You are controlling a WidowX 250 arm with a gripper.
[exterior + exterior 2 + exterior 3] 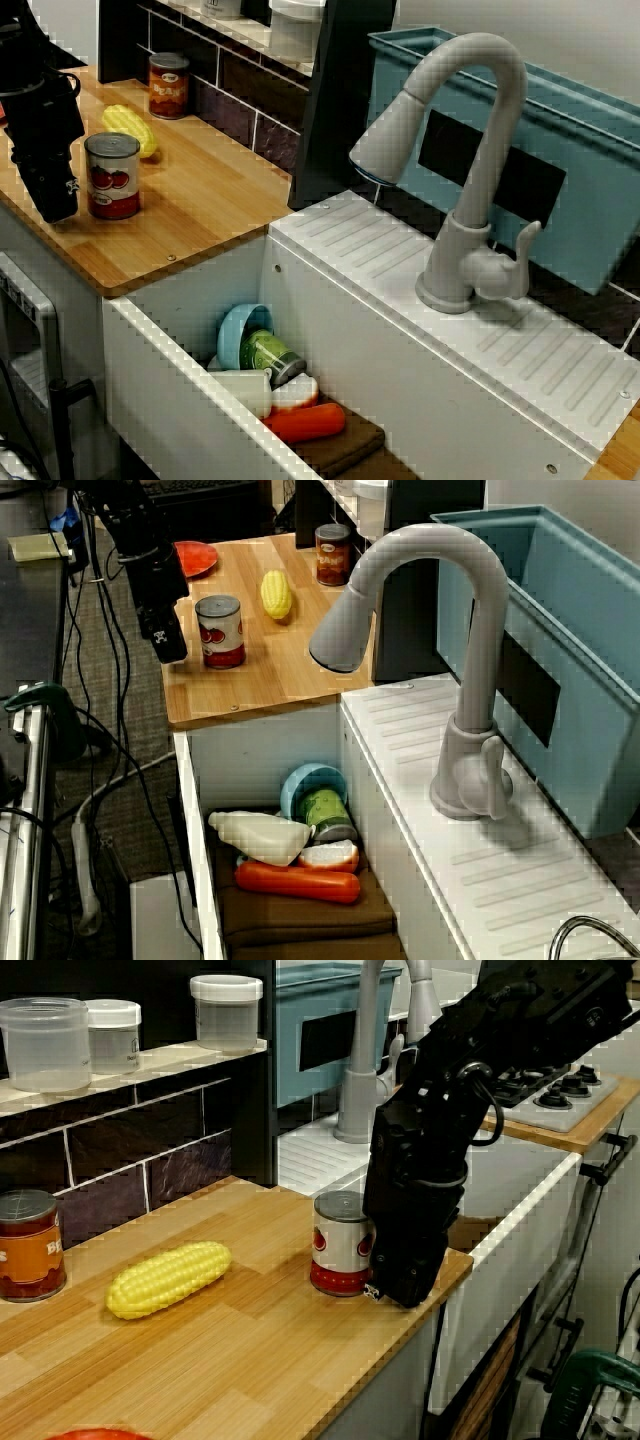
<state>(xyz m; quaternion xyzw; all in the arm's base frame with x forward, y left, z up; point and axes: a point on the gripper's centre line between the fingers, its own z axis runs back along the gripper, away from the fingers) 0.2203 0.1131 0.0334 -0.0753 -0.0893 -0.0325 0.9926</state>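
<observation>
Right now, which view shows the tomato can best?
The view from above: the can stands whole, label clear, beside the claw. The high side view shows it whole too, and at least as large. In the low view the claw covers one edge of it.

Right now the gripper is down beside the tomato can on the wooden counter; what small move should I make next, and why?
Probably raise the gripper slightly and shift it over the tomato can. In the view from above it stands beside the can with a gap between them, not around it, and whether its jaws are open cannot be told.
</observation>
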